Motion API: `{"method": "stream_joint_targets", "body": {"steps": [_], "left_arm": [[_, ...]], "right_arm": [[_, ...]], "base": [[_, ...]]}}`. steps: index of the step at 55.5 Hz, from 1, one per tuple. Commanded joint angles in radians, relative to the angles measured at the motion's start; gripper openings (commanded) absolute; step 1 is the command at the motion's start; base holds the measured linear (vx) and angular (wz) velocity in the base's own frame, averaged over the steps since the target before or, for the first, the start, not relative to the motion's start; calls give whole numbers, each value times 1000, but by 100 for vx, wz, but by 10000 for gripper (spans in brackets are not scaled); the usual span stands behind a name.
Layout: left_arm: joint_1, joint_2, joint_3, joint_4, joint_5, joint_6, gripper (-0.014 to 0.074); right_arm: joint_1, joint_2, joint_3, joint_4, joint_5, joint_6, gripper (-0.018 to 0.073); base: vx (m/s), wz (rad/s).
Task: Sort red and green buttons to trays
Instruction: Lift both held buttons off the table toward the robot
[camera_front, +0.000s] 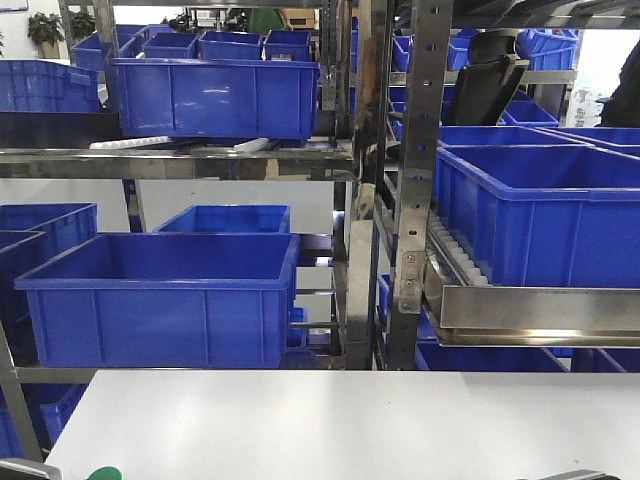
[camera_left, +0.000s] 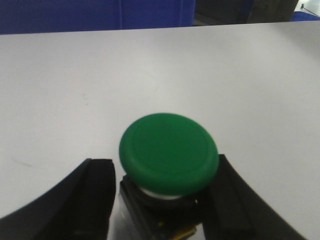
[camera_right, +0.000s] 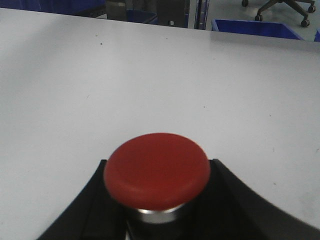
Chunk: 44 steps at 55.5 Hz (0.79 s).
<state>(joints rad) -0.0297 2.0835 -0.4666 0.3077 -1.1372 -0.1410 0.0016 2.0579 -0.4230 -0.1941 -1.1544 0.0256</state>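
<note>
**A:** Which step was in hand?

**B:** The grasp, as I read it. Over the white surface (camera_front: 350, 420), the left end effector (camera_left: 161, 162) was open around the block base of the green button (camera_left: 168, 152). The right end effector (camera_right: 159, 162) was clamped on the red button (camera_right: 156, 170). I couldn't tell whether either button was lifted off the surface or resting on it.

**A:** And the next move?

**B:** Neither tray showed in any view. Beyond the surface's far edge stood only the deep blue bins (camera_front: 160, 300) on the rack, which aren't the targets. So, once the left fingers had closed, each arm had to find the tray of matching colour, bring its button over the rim, lower it, and only then spread its fingers.

**A:** How did the buttons look?

**B:** Each had a smooth, round mushroom cap wider than its base, so the fingers sat beneath the cap. The green one showed a black collar and a pale ring. The red one had a silvery ring under its cap.
</note>
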Motion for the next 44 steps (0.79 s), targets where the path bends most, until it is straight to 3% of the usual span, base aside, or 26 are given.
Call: {"method": "stream_joint_targets", "body": {"steps": [1,11,21,26,32,39,44], "left_arm": [[-8,-38,-10,-22,-188,-11,315],[-8,-55,-10,-21,-244,-58,-10],[-8,-136,-6,27,-243,-147,-5],[-8,-218,-6,39,-219,-167,-3],[-8,-353,-7,35,-73,-169,-1],[-8,-542,-7,37,185,-177,0],[-8,-682,-7,65,364,-277,0]], "right_arm": [[-3,-37,-9,-1,-185,-7,0],[-3,-37,-9,-1,-185,-8,0],[-3,-98,-8,-17,-164,-6,0],[-3,-188,-8,-30,-88,3,0],[-3,-347,-9,-25,64,66,0],[-3,-558,-9,-30,276,119,0],[-1,-745,-9,-36,478,171,0]], "base": [[0,0],[0,0],[0,0],[0,0],[0,0],[0,0],[0,0]]}}
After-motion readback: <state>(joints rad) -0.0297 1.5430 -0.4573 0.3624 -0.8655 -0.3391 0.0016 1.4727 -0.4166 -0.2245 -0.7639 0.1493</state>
